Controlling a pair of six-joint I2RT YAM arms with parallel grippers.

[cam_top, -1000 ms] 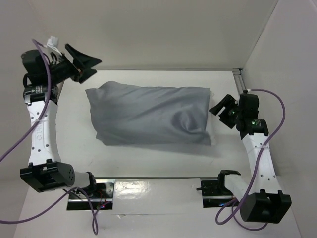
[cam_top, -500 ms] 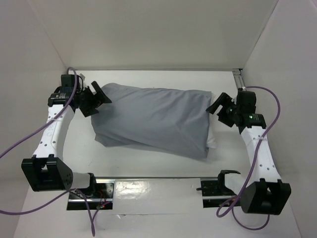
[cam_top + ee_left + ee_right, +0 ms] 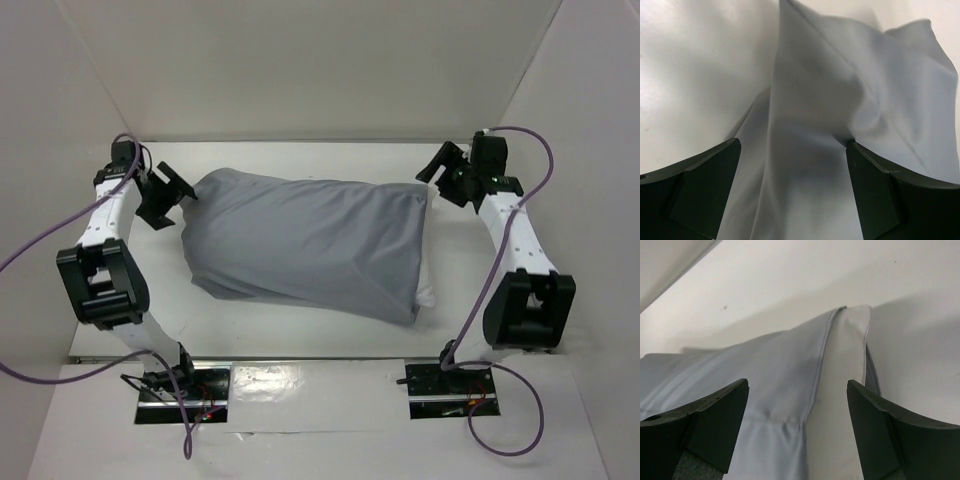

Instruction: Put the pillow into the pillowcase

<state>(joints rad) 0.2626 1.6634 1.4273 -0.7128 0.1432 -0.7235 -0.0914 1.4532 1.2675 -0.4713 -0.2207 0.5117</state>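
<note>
My left gripper stands with its jaws spread wide at the left end of the pillowcase. In the left wrist view a bunched corner of the grey cloth rises between my two fingers. The fingers sit apart from the cloth on both sides, so nothing is clamped.

My right gripper is also spread wide and holds nothing. It sits at the far right corner of the pillowcase, by the open mouth. In the right wrist view the stitched hem runs between my fingers, with white fabric directly beside it.

The pillow lies almost entirely inside the pillowcase — only a narrow white strip shows along the right-hand edge, past the hem. The filled case lies flat on the white table, midway between the two arms. Its long axis runs left to right, and the right end is angled slightly toward the near edge. The grey cloth is full and rounded, with a few long diagonal creases across the top.
</note>
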